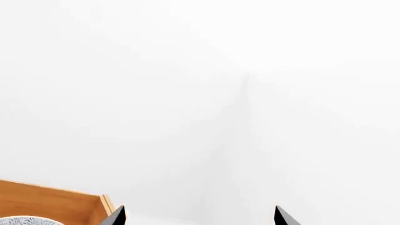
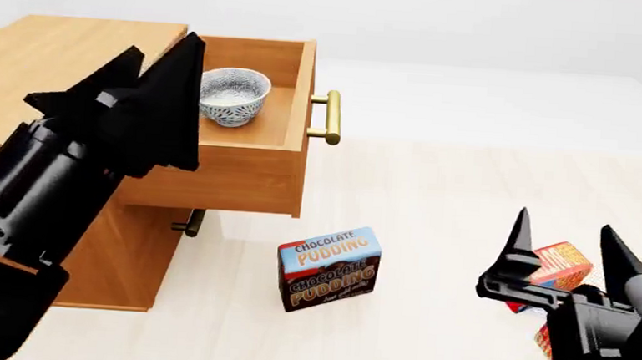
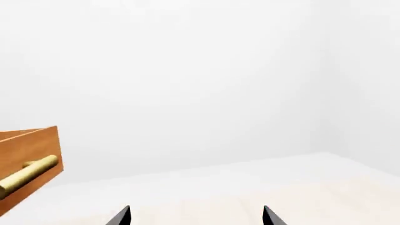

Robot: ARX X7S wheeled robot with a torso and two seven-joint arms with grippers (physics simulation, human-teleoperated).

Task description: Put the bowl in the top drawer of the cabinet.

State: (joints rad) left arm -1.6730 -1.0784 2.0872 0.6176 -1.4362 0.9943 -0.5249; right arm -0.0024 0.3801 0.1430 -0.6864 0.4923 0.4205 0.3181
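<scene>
The bowl (image 2: 233, 97), white with grey-blue speckles, sits upright inside the top drawer (image 2: 249, 163), which is pulled out from the light-brown cabinet (image 2: 50, 59). The drawer's brass handle (image 2: 331, 118) faces right. My left gripper (image 2: 168, 45) is open and empty, just left of the bowl and over the drawer's inner end. In the left wrist view a drawer corner (image 1: 56, 201) and a sliver of the bowl's rim (image 1: 25, 220) show beside the open left gripper (image 1: 200, 216). My right gripper (image 2: 563, 237) stands open and empty, low on the right, far from the cabinet.
A chocolate pudding box (image 2: 328, 268) stands on the pale floor below the drawer front. A red box (image 2: 563, 263) lies behind the right gripper. The lower drawer's handle (image 2: 191, 221) shows under the open drawer. The right wrist view catches the drawer front and handle (image 3: 28, 171).
</scene>
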